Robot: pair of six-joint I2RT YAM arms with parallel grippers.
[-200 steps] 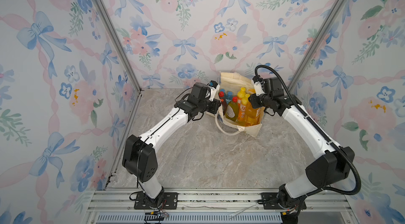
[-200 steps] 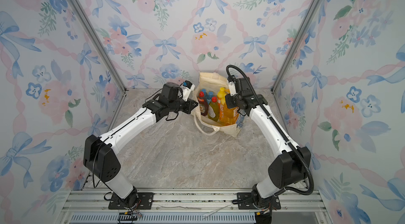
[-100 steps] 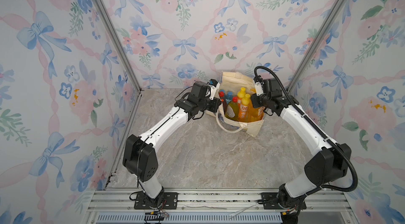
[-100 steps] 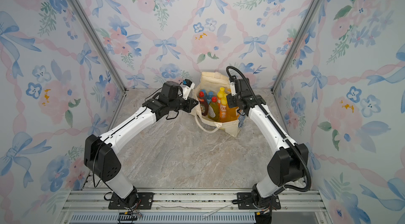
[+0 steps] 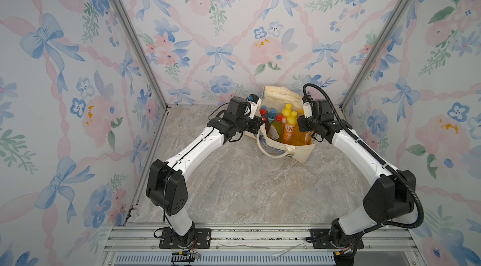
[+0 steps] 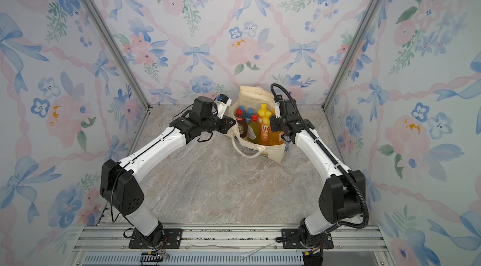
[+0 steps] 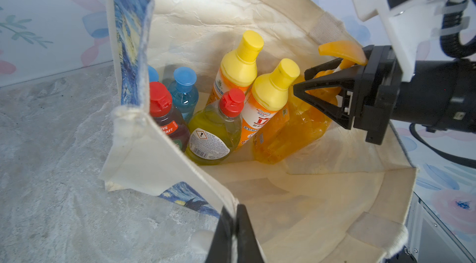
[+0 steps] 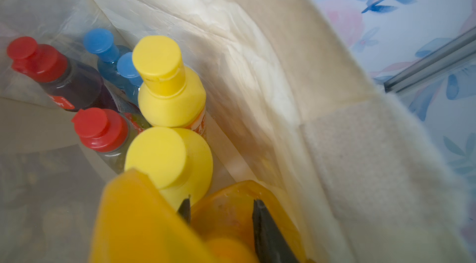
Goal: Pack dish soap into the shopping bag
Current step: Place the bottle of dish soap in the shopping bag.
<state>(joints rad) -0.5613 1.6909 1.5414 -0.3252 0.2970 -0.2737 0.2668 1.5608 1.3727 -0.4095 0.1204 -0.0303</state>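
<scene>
The shopping bag, a cream tote with a blue painting print, stands open at the back of the table. My left gripper is shut on the bag's near rim. Inside the bag, my right gripper is shut on the neck of an orange pump bottle of dish soap, which leans against the bag's right side. Beside it stand two yellow-capped orange bottles, a red-capped green bottle, a red-capped dark bottle and blue-capped bottles.
A bag handle loop hangs down the front onto the marble tabletop. The floral back wall stands right behind the bag, and aluminium corner posts flank it. Both arms reach in from the front rail.
My right gripper has moved slightly right and lower into the bag with the orange bottle. The left gripper still pinches the rim in nearly the same place.
</scene>
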